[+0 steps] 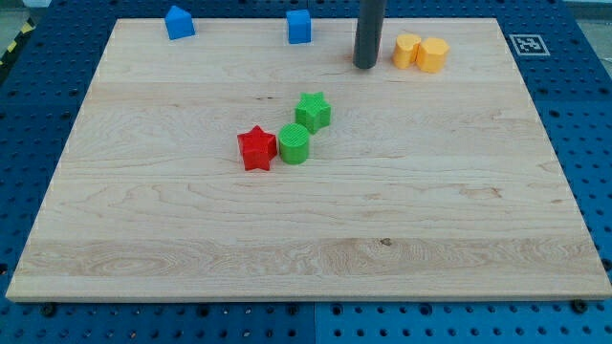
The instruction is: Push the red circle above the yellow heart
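No red circle shows in the camera view. Two yellow blocks touch each other near the view's top right: the left one (407, 50) looks heart-like, and the right one (433, 54) looks like a hexagon. My tip (365, 66) rests on the board just left of the left yellow block, a small gap away. The only red block in view is a red star (256, 148) near the board's middle, far below and left of my tip.
A green circle (295, 143) touches the red star's right side, and a green star (313, 112) sits just above and right of it. Two blue blocks (178, 22) (299, 26) stand along the top edge of the wooden board (143, 239).
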